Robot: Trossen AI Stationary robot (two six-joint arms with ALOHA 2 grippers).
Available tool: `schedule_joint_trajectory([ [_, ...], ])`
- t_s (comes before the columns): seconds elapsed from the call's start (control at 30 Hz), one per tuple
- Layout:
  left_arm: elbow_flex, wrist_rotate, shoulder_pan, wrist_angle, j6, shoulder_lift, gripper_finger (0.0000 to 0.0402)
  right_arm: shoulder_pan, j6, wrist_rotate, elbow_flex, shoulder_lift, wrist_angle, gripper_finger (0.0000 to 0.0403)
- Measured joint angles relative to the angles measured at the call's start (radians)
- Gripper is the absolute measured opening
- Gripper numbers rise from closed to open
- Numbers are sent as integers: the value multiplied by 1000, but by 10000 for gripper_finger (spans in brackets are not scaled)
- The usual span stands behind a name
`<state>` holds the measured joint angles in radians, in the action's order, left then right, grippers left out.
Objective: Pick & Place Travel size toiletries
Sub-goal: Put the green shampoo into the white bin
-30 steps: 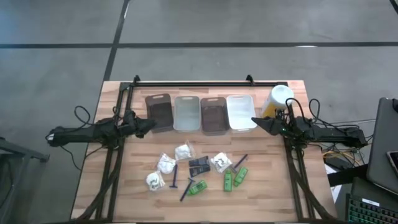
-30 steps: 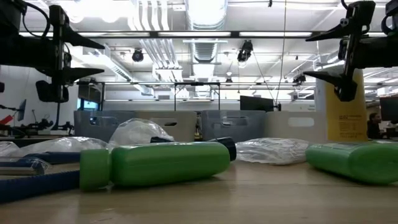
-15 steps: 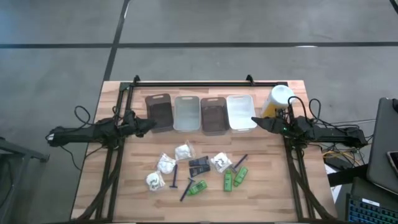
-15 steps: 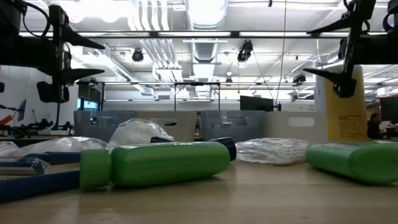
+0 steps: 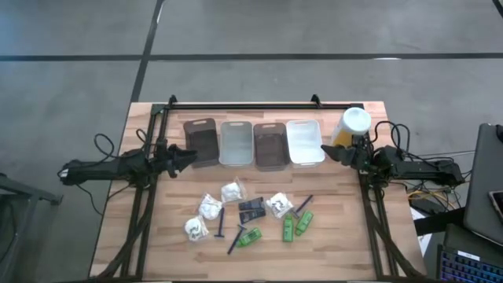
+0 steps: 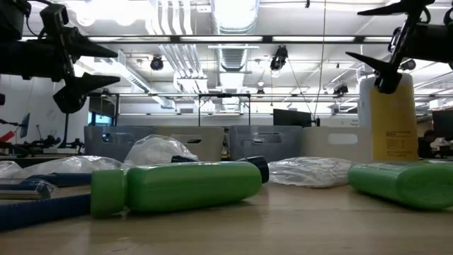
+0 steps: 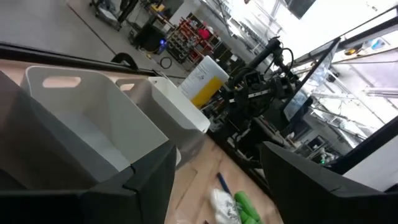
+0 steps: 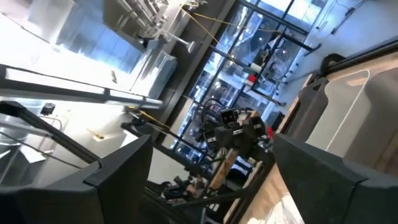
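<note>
The travel size toiletries lie loose on the wooden table's near middle: white puffy bundles (image 5: 209, 207), green mini bottles (image 5: 288, 228), slim blue razors (image 5: 221, 224) and dark tubes (image 5: 251, 208). In the low view one green bottle (image 6: 184, 188) lies on its side close to the camera. My left gripper (image 5: 191, 157) hovers open at the table's left, beside the brown bin (image 5: 202, 142), pointing level toward the right. My right gripper (image 5: 327, 151) hovers open at the table's right, in front of the yellow canister (image 5: 351, 126), its fingertips tipped upward (image 6: 369, 35). Nothing is between either pair of fingers.
A row of brown and clear bins (image 5: 236, 143) stands along the far middle of the table. The tall yellow canister with a white lid (image 6: 388, 120) stands at the far right. A black rail (image 5: 244, 104) runs along the far edge.
My left gripper has rolled about its own pointing line while staying in place, so its fingers now stand slanted. My right gripper has tipped its fingertips upward and risen a little. The toiletries have not moved.
</note>
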<state>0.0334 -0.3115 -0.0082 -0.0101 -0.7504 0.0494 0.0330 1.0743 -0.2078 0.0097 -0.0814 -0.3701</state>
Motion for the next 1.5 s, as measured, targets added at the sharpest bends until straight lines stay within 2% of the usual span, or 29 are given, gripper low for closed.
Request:
schedule_joint_trajectory([
  [0.27,0,3,0,0,2,0,239,-5,82,23,0,-22,-1,314],
  [0.5,0,0,0,1,2,0,239,-9,187,37,0,-155,-2,319],
  [0.77,0,-22,0,2,33,0,239,-64,429,207,26,-313,53,320],
  [0.93,0,-30,0,2,78,0,239,-167,554,243,122,-414,259,305],
  [1.17,0,-30,0,2,85,0,239,-320,732,261,347,-543,726,291],
  [1.3,0,-30,0,2,85,0,239,-370,865,262,465,-648,966,296],
  [1.37,0,-29,0,2,85,0,239,-388,933,270,506,-709,1020,302],
  [1.5,0,-28,0,2,85,0,239,-406,1029,296,566,-841,1019,316],
])
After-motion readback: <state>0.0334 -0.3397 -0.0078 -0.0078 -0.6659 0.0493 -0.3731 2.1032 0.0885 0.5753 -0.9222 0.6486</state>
